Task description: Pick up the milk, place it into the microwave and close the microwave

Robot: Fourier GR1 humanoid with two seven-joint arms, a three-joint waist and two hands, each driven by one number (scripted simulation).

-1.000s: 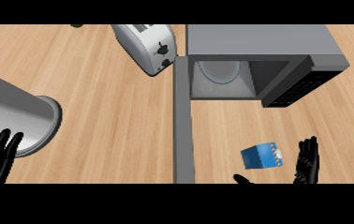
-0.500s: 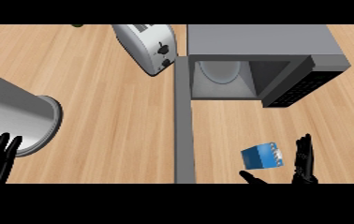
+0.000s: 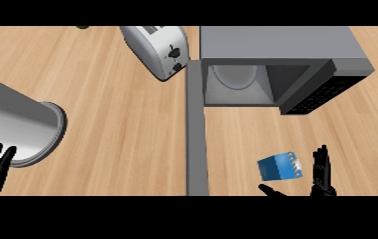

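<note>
The milk (image 3: 280,167) is a small blue carton with a white end, standing on the wooden counter at the lower right. My right hand (image 3: 322,171) is just right of it, fingers straight and upright, thumb (image 3: 272,190) reaching under the carton's near side; it is open and I cannot tell if it touches the carton. The grey microwave (image 3: 280,45) sits at the upper right, its cavity (image 3: 240,83) showing and its door (image 3: 314,89) swung open on the left. Only the fingertips of my left hand (image 3: 6,159) show at the left edge, straight.
A silver toaster (image 3: 156,49) stands left of the microwave. A large metal pot (image 3: 26,124) lies at the left edge beside my left hand. The microwave's open door runs down over the counter as a grey strip.
My right hand has slid a little left and down toward the milk carton. The carton and microwave stay where they were; my left hand has moved a little left.
</note>
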